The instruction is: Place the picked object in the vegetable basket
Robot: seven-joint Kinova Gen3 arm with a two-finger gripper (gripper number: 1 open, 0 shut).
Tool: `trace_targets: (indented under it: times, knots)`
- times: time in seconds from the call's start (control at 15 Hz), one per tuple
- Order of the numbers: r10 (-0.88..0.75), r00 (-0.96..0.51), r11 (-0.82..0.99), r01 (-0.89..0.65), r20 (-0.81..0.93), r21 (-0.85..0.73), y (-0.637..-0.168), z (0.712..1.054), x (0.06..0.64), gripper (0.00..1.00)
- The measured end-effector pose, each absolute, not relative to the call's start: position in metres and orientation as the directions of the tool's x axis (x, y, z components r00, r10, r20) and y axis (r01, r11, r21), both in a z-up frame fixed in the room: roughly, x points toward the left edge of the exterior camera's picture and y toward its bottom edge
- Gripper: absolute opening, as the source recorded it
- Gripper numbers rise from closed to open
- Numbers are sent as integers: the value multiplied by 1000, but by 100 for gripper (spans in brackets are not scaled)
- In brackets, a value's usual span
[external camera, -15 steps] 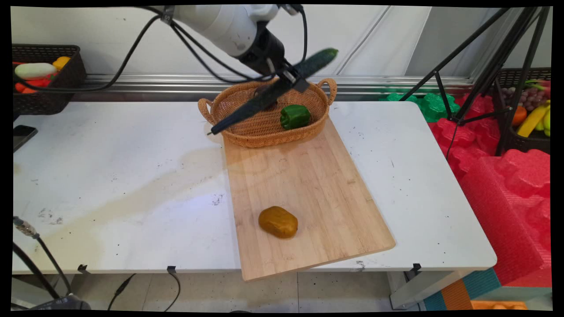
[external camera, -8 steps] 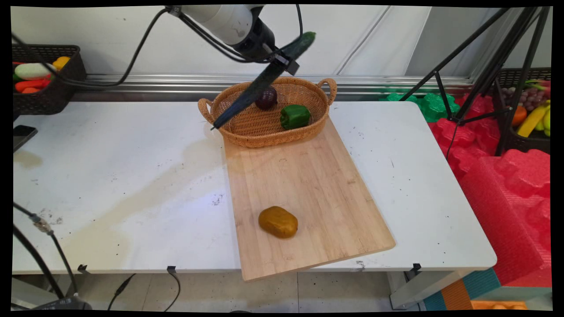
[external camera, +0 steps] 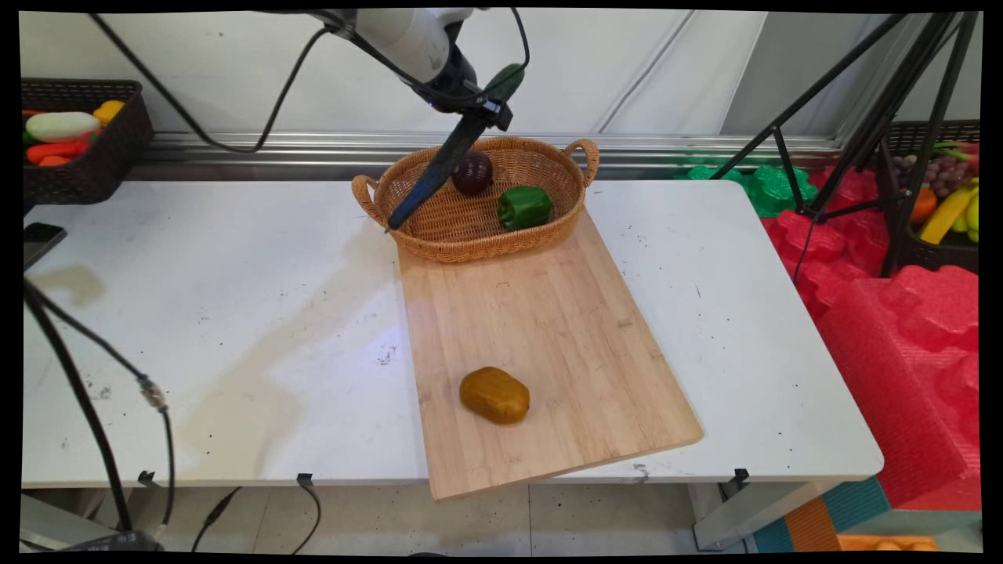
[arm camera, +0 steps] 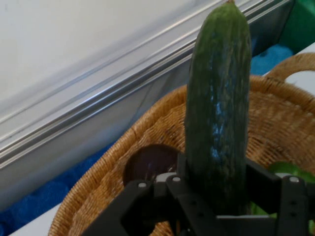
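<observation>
We see the gripper [external camera: 479,112] raised above the far rim of the wicker basket [external camera: 439,239], its jaws pinching a long dark green cucumber [external camera: 439,164] near its upper third. In the main view the cucumber hangs tilted: its upper end points up and to the right past the jaws, and its lower tip reaches down to the left, over the basket's left part. In the hand view the cucumber [arm camera: 219,108] rises from between the black linkage, held on both sides, with the basket [arm camera: 275,123] below and behind it.

We note the basket stands on the far end of a wooden cutting board [external camera: 548,345], which lies on the white tabletop [external camera: 196,313] and overhangs its near edge slightly. Inside the basket lie a dark purple round vegetable [external camera: 473,172], just beside the cucumber's shaft as seen from the main camera, and a green bell pepper [external camera: 524,207] to its right. A brown potato-like piece [external camera: 494,395] rests on the near half of the board, well apart from the jaws.

Around the tabletop we record: a black basket with coloured produce [external camera: 70,137] at far left against the wall, a dark phone-like object [external camera: 39,241] at the left edge, red foam shapes [external camera: 901,329] and green foam shapes [external camera: 772,188] to the right, a black tripod [external camera: 870,117], and another basket of fruit [external camera: 940,204] at far right. Black cables [external camera: 94,376] hang across the left side.
</observation>
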State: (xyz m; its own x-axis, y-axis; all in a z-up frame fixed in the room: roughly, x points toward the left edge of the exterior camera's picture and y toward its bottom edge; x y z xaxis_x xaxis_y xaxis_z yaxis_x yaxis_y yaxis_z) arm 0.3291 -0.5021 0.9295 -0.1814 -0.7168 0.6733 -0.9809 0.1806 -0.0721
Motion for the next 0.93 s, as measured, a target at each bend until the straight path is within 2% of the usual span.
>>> trace_targets:
  times: [0.6, 0.67, 0.93]
  knots:
    - [-784, -212, 195, -976, 584, -93, -534, 883, 330, 0]
    - [-787, -216, 198, -976, 578, -94, -536, 880, 329, 100]
    - [-791, -241, 222, -969, 563, -103, -539, 872, 326, 100]
